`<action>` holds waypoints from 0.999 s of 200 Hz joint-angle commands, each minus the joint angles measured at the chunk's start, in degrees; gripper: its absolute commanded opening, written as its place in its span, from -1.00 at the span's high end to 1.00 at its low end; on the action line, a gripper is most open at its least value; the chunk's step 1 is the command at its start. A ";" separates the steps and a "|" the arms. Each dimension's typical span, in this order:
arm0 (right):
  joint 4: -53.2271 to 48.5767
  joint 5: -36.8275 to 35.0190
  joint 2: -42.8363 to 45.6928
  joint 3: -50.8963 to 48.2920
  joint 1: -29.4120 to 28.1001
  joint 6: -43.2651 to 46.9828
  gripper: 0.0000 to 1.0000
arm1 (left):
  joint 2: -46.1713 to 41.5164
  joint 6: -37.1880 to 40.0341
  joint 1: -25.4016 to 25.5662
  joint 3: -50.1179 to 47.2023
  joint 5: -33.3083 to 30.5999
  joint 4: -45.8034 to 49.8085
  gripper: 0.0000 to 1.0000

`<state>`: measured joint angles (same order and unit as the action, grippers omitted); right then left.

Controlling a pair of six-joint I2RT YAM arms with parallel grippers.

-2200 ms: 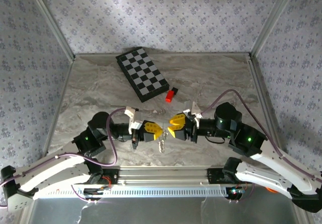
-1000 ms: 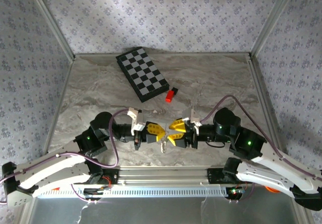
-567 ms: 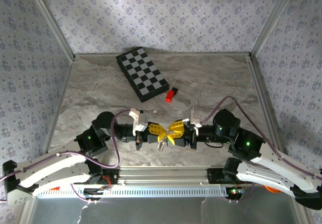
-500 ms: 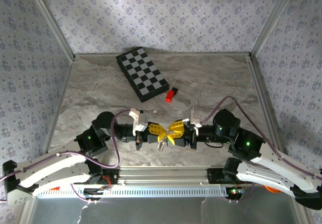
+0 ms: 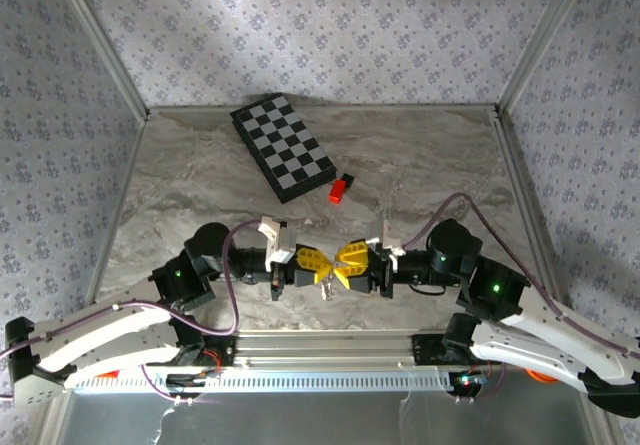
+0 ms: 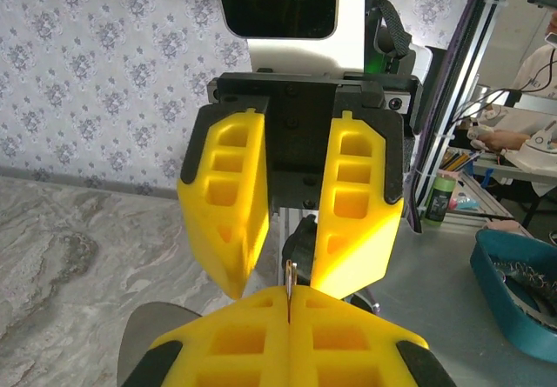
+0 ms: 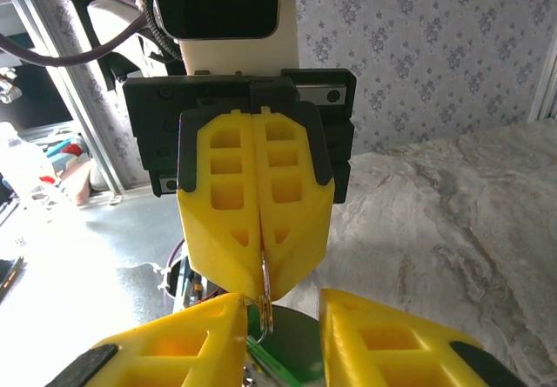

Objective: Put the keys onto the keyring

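At bottom centre of the top view, the left gripper (image 5: pixel 319 264) is pressed together, pinching the keyring (image 5: pixel 325 287), which dangles below it. The right gripper (image 5: pixel 339 265) faces it with fingers spread around the loop, and the green-headed key (image 7: pixel 253 324) hangs between them. Farther up lie a red-and-black block (image 5: pixel 341 189) and a checkerboard (image 5: pixel 283 147).

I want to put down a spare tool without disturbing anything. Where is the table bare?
Free: the table left of the checkerboard, and the patch right of the red-and-black block. Crowded: the near middle, where the left gripper and right gripper meet at the keyring.
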<state>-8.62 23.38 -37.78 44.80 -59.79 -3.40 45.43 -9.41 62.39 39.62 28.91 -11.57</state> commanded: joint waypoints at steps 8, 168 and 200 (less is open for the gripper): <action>0.01 -0.71 1.11 0.06 -0.24 0.48 0.43 | -0.42 1.29 0.45 2.74 0.30 -1.32 1.00; -6.13 1.08 -1.06 2.89 -0.23 3.61 1.00 | -0.28 2.90 0.80 4.21 -1.76 3.40 1.00; -13.85 -0.30 -1.89 7.18 -0.21 7.87 1.00 | -0.43 5.78 0.80 6.49 -3.58 10.65 0.82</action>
<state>-14.66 23.99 -39.79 47.83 -59.79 0.14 45.54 -6.76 62.81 41.91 26.87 -4.93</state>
